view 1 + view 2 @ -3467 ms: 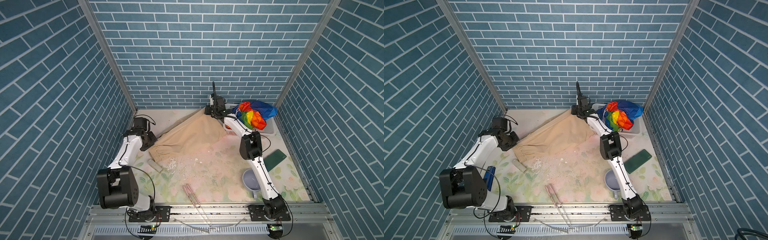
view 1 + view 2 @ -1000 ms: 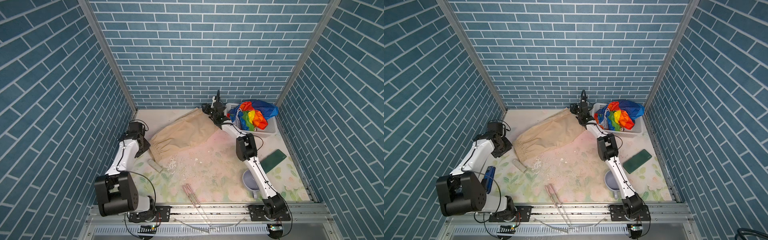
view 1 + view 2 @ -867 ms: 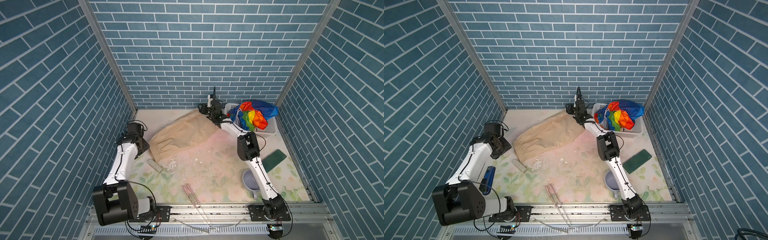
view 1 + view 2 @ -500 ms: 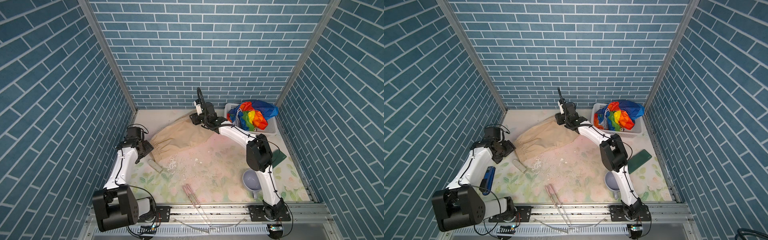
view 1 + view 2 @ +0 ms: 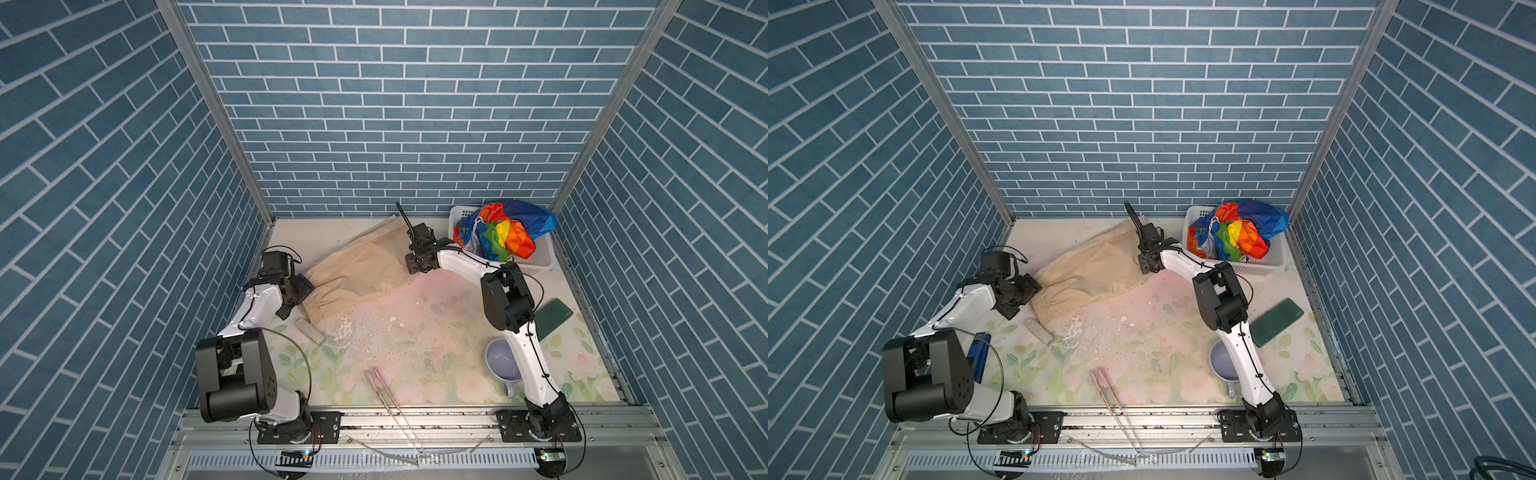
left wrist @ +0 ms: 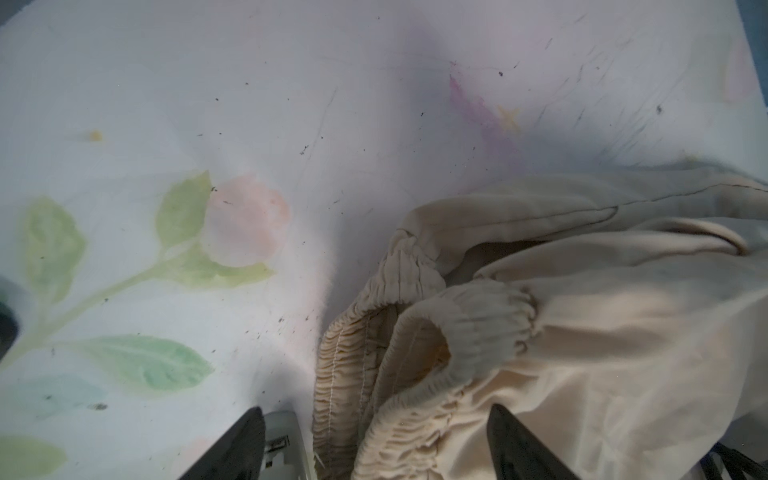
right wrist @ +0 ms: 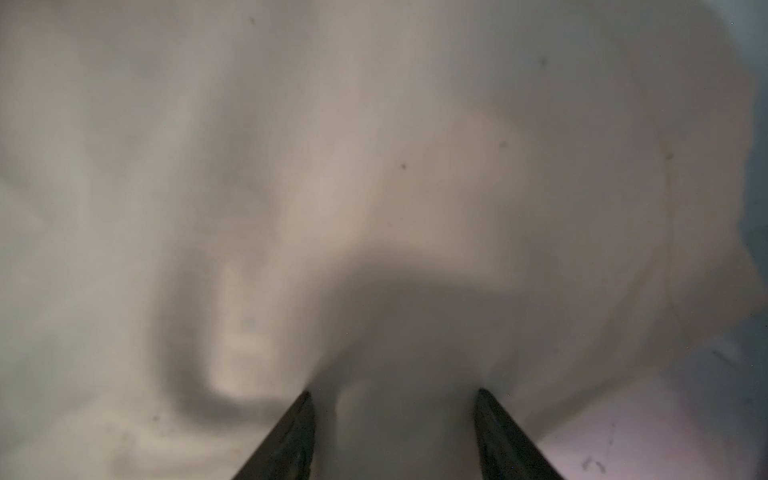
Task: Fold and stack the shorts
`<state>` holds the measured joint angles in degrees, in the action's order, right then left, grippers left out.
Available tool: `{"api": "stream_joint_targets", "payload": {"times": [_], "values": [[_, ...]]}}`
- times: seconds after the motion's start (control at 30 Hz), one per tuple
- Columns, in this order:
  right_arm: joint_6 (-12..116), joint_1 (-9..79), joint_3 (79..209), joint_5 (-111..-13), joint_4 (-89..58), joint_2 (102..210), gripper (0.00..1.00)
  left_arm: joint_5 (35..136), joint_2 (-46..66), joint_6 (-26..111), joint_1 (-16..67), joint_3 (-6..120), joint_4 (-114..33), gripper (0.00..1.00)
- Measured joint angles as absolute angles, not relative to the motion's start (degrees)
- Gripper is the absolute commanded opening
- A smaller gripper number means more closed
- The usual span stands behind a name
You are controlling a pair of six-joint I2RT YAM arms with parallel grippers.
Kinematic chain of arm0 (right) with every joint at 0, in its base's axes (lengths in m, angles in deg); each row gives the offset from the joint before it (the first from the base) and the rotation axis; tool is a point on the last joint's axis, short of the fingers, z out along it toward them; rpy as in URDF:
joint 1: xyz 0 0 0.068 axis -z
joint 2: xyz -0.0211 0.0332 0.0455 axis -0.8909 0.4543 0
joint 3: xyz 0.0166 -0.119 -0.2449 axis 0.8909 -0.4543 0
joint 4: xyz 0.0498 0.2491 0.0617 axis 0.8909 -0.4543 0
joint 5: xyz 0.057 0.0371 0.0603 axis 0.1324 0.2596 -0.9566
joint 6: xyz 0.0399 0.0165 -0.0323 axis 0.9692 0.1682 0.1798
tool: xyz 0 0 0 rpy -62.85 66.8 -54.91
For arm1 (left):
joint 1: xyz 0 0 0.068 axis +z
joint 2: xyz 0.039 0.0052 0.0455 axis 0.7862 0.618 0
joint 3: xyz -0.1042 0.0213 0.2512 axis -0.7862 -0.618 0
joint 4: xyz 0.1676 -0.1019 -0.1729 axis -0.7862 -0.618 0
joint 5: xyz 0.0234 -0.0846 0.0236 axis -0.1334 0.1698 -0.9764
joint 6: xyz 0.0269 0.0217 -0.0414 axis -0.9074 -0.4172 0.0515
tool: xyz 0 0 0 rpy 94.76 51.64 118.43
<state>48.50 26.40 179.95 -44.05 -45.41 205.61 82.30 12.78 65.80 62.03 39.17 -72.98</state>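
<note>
Since the bench (image 5: 415,332) carries the beige shorts (image 5: 365,270) spread at a slant across its far half, only roughly flat, the step in hand looks like laying out before the first fold. The rainbow shorts (image 5: 505,232) sit heaped in the white basket (image 5: 540,257) (their turn comes later). The left claw (image 6: 374,411) is spread wide at the waistband (image 6: 415,374), gripping nothing. The right claw (image 7: 392,392) has its jaws apart around bunched cloth; whether it pinches I cannot tell. Next, I judge, both need firm corner holds.
</note>
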Motion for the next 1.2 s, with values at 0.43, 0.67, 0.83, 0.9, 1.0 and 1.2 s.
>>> {"api": "stream_joint_targets", "payload": {"times": [0.43,0.67,0.83,0.9,1.0,1.2], "values": [[54.4,28.5,175.5,-45.9,-42.8,203.5,0.22,80.3,23.6,65.0,61.9,46.4,-70.2,0.34],[58.9,29.7,171.5,-51.8,-38.2,201.8,0.00,79.8,28.6,64.4,61.9,52.5,-70.1,0.18],[61.2,29.8,167.2,-54.8,-34.5,199.8,0.00,79.2,31.7,63.4,61.9,57.1,-70.9,0.50],[61.5,29.6,166.4,-55.4,-34.4,199.2,0.00,78.9,31.5,62.7,61.6,57.3,-71.1,0.59],[61.6,29.4,166.0,-55.5,-34.6,198.8,0.01,78.4,29.9,62.6,60.8,56.6,-71.7,0.47],[60.0,27.3,166.0,-52.1,-38.7,197.1,0.34,77.4,23.4,61.5,58.5,54.7,-73.7,0.30]]}}
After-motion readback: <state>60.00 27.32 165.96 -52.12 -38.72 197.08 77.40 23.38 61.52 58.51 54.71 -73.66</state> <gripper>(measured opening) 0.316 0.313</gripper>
